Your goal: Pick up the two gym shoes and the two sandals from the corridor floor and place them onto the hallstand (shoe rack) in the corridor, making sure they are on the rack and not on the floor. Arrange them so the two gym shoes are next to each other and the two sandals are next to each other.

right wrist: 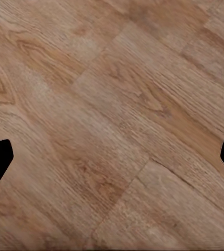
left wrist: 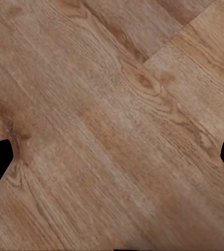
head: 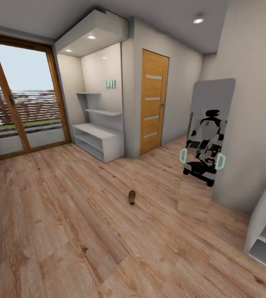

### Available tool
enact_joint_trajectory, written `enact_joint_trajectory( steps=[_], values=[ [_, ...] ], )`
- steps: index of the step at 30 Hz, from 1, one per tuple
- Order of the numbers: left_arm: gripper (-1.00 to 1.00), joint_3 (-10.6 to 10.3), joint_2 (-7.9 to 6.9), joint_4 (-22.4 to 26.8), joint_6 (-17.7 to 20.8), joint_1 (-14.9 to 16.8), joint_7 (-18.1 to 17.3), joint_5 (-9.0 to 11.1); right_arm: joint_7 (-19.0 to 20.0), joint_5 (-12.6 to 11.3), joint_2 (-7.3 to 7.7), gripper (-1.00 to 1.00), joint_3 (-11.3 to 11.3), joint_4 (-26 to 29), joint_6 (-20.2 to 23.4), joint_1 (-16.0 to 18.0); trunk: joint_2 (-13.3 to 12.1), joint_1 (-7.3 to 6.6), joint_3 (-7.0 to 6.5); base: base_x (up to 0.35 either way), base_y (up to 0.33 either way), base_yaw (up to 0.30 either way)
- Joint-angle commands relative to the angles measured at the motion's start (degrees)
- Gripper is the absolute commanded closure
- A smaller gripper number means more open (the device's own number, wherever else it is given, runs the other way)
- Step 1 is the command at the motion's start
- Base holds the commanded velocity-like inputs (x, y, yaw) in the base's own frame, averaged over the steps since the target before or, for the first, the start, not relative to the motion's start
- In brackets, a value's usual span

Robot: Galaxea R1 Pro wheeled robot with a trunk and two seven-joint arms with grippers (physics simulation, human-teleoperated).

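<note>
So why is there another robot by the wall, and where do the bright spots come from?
Head view: that robot is a reflection in the mirror leaning on the wall; ceiling lights make the glow above the hallstand. Wrist views: soft, evenly lit floor, slightly blurry.

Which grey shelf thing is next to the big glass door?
The light grey hallstand with two floating shelves above it, beside the wood-framed glass door. The other pale shelf unit sits at the picture's right edge.

Wooden door (head: pixel 153 101) shut, 4 pale slats. Leaning mirror (head: pixel 207 140) right of it. Glass patio doors (head: pixel 23 99) far left.
</note>
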State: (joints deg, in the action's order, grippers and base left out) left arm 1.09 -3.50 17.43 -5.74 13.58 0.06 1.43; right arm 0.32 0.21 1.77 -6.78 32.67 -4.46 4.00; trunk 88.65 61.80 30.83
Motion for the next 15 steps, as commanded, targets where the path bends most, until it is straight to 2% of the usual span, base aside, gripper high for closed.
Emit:
enact_joint_trajectory(
  steps=[1,5,15],
  values=[
    [-1.0,0.17,-0.06,-0.01,-0.41,0.39,0.02,0.17,0.03,-0.05,0.03,-1.0,-0.11,0.33,-0.2,0.05,0.44,0.22,0.3,0.0,0.0,-0.236],
    [-1.0,0.15,0.05,0.46,-0.38,1.58,0.04,0.2,0.03,-0.1,0.11,-1.0,-0.15,2.18,-0.2,0.17,2.05,1.1,1.25,0.0,0.0,-0.242],
    [-1.0,-0.02,0.91,1.0,0.25,6.82,0.18,0.21,-0.05,-0.04,0.41,-1.0,-0.28,8.08,-0.19,0.46,6.06,3.3,3.58,0.0,0.0,-0.251]
  ],
)
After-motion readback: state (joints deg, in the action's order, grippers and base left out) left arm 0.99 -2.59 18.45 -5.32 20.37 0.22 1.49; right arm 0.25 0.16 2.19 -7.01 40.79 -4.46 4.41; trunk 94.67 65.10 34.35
